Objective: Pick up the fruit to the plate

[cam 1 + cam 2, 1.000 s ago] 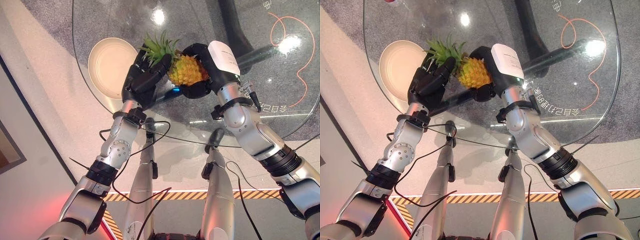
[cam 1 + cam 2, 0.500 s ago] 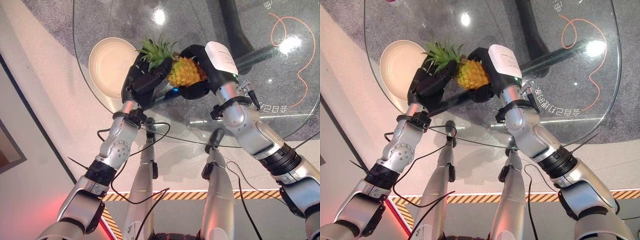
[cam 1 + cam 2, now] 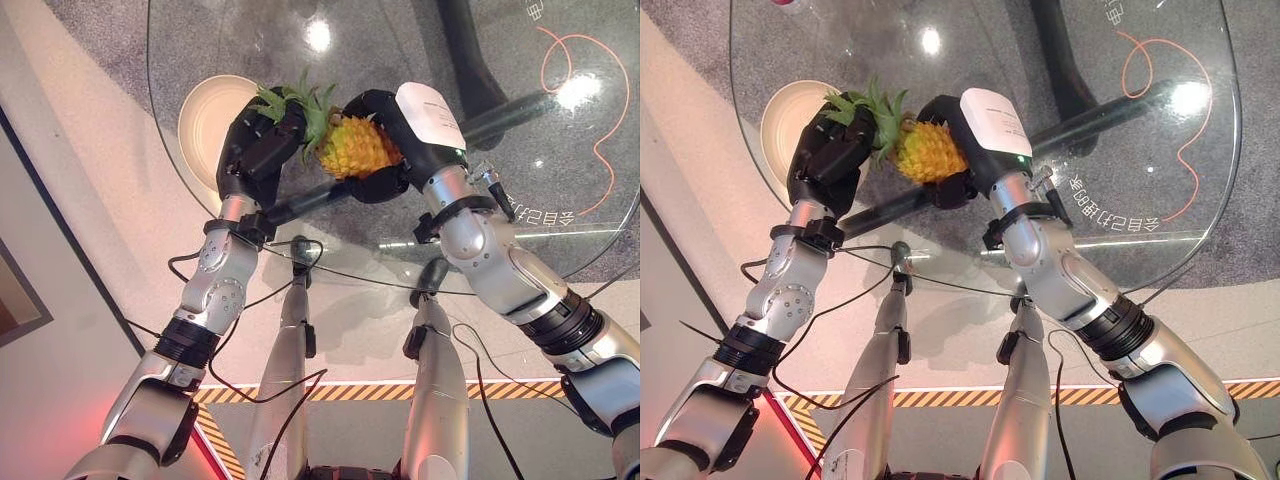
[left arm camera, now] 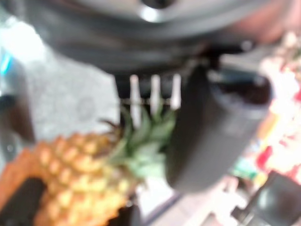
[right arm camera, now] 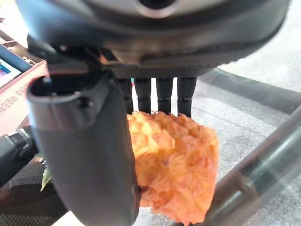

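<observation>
Pineapple point(image 3: 355, 148) nearer plate point(image 3: 205, 115), both hands gripping

Two silver-grey arms with black ringed joints end in dark hands: the right hand point(image 3: 385, 140) bears a white cover; the left hand point(image 3: 258, 150) looks plain black, seemingly.

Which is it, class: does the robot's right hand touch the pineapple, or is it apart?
Touching. The right wrist view shows the right hand curled around the pineapple, thumb pressed against its side and fingers over its top.
</observation>
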